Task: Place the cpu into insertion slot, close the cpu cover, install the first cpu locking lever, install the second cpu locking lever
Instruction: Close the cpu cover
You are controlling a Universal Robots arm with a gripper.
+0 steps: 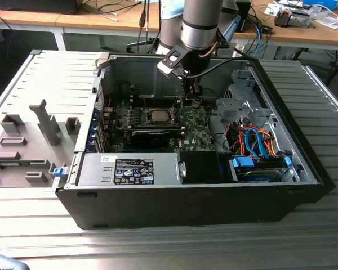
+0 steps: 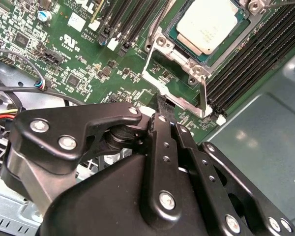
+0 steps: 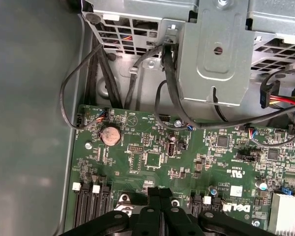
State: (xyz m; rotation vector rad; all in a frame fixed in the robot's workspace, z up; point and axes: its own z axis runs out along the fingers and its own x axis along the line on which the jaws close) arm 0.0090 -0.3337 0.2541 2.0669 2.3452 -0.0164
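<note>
The cpu [image 1: 156, 116], a silvery square chip, lies in its socket in the middle of the green motherboard [image 1: 194, 126] inside the open computer case. In the second wrist view the cpu [image 2: 210, 23] sits inside a silver metal socket frame [image 2: 160, 69]. My gripper [image 1: 192, 100] hangs down into the case just to the exterior view's right of the socket. Its black fingers are shut, with nothing seen between them. In the second wrist view my gripper [image 2: 156, 101] ends right at a corner of the socket frame. In the first wrist view my gripper [image 3: 160, 192] hovers over the board.
A grey drive cage [image 1: 242, 101] with orange and blue cables [image 1: 259, 140] fills the case's right side. The power supply [image 1: 129, 169] lies along the front. Black memory slots [image 2: 250, 64] flank the socket. Black cables [image 3: 103, 78] run over the board's edge. A plate with grey part holders lies left.
</note>
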